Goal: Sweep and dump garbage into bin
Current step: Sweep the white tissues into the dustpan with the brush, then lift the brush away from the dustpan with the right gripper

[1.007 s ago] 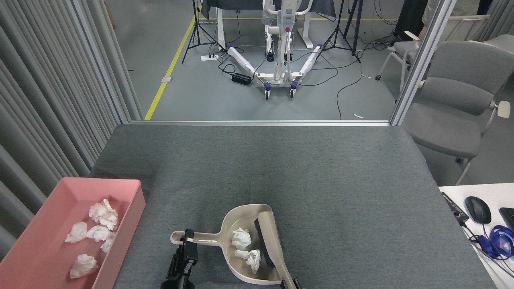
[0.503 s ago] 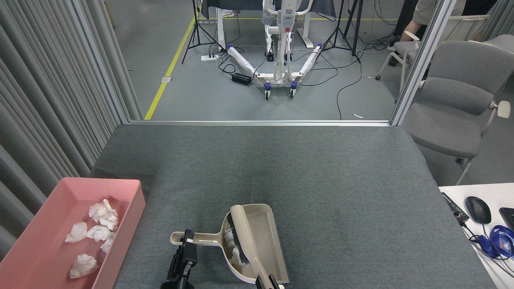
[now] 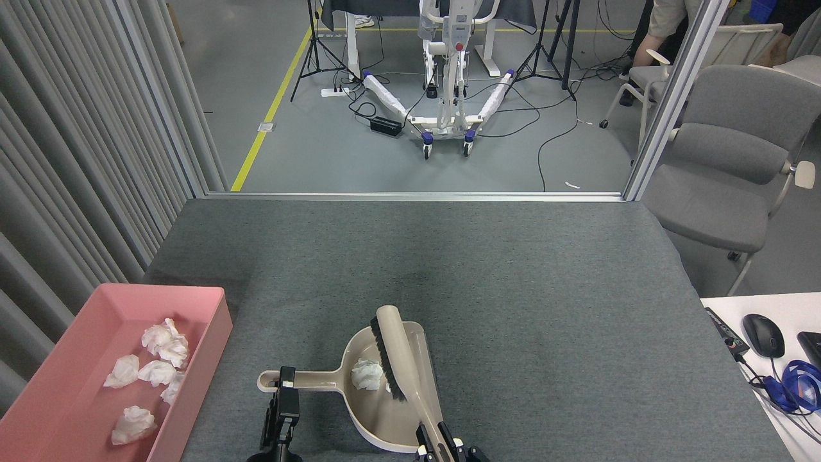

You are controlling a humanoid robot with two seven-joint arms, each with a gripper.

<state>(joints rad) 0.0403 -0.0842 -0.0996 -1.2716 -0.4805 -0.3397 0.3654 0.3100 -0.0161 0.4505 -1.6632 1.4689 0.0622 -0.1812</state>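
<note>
brush [image 3: 394, 353] raised — dustpan [image 3: 378, 410] shifted left

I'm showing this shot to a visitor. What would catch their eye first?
Probably the pink bin at the table's near left, holding white garbage wads. Next, the beige dustpan at bottom centre, with a brush lying across it and two wads inside.

Two white tissue wads lie in the dustpan [image 3: 378, 423]; five more lie in the pink bin [image 3: 192, 292] at left.
</note>
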